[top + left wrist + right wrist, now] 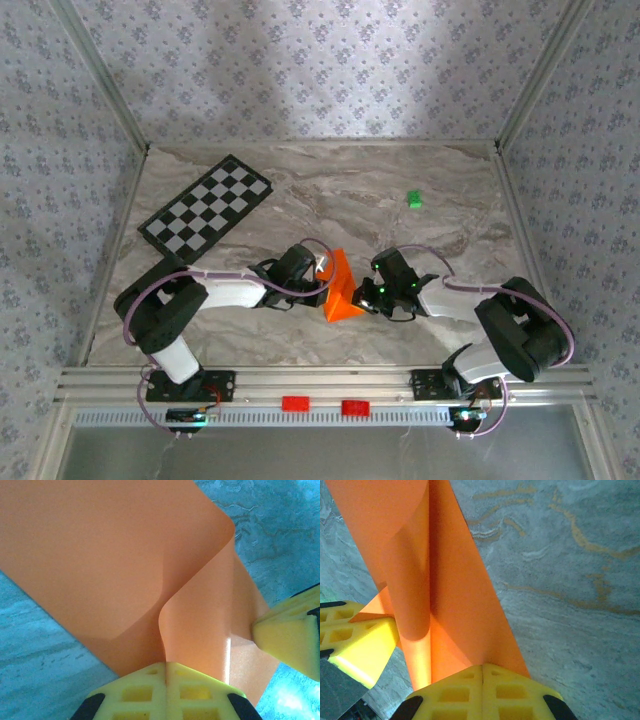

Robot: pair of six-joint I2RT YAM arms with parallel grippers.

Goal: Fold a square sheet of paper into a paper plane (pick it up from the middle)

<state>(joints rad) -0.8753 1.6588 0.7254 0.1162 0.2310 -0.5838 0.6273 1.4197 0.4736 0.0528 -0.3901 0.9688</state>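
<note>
The square sheet of paper [341, 288], bright orange, is held low on the marble table between my two grippers, near the front middle. It is bent over on itself in a soft curl [190, 605], and one rolled side runs down its length [410, 580]. My left gripper [322, 272] is shut on the sheet's edge, its yellow fingertips [150, 680] pressed together with paper between them. My right gripper [373, 296] is shut on the opposite edge [483, 669]. Each wrist view also catches the other gripper's yellow fingers [290, 630] [360, 640] touching the paper.
A black-and-white checkered board [208, 208] lies at the back left of the table [400, 180]. A tiny green block [413, 199] sits at the back right. Two red pieces [295, 404] rest on the front rail. Patterned walls close in three sides.
</note>
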